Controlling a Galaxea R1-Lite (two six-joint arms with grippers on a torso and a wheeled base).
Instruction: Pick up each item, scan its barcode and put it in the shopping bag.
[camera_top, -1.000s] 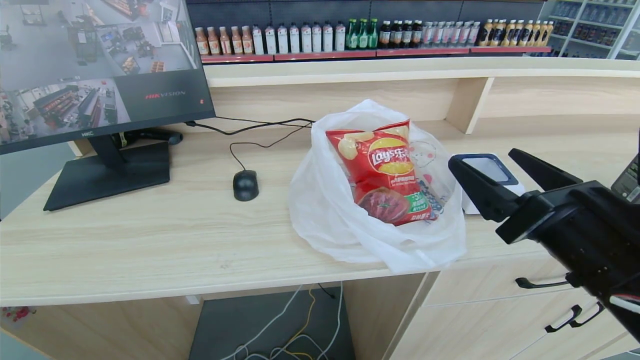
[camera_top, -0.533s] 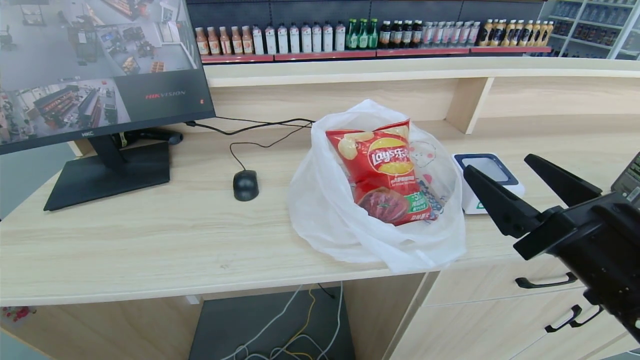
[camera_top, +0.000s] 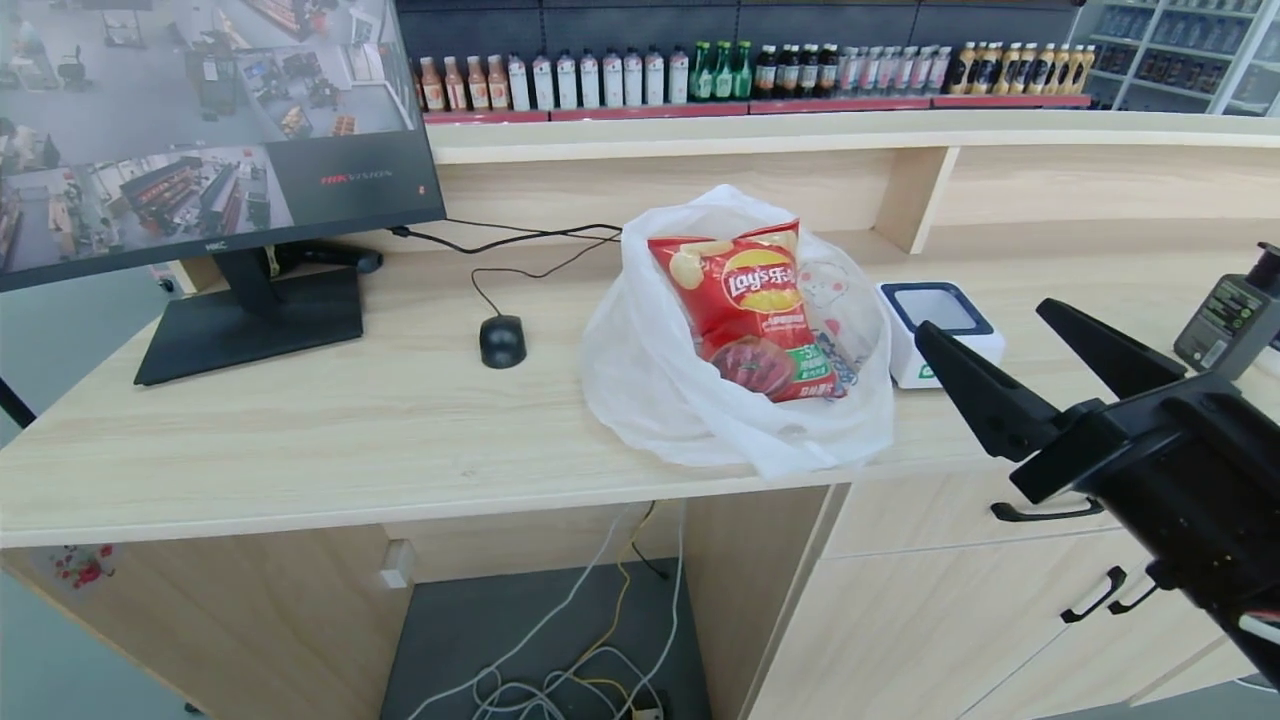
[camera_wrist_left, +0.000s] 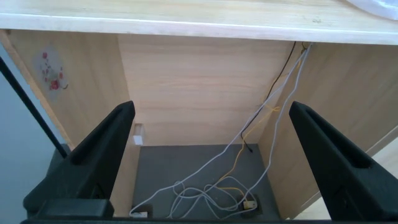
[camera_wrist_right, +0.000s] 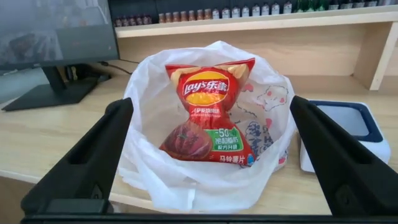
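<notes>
A red bag of crisps (camera_top: 748, 307) (camera_wrist_right: 208, 111) stands upright inside the white plastic shopping bag (camera_top: 650, 385) (camera_wrist_right: 186, 180) on the wooden counter. Just right of the bag sits the white barcode scanner (camera_top: 940, 325) (camera_wrist_right: 348, 134) with its dark window facing up. My right gripper (camera_top: 985, 340) (camera_wrist_right: 211, 109) hangs open in front of the counter, right of the bag, with nothing between its fingers. My left gripper (camera_wrist_left: 211, 112) is open and empty, low down, facing the cavity under the counter.
A monitor (camera_top: 200, 120) on a black stand, a black mouse (camera_top: 502, 341) and its cable lie left of the bag. A pump bottle (camera_top: 1225, 320) sits at the far right. Drawers (camera_top: 1000, 560) are below the counter, loose cables (camera_wrist_left: 217, 180) beneath it. Bottles line the back shelf (camera_top: 750, 75).
My right gripper has drawn back from the bag toward the right and stayed open. The head camera has shifted, showing more of the counter front and the pump bottle.
</notes>
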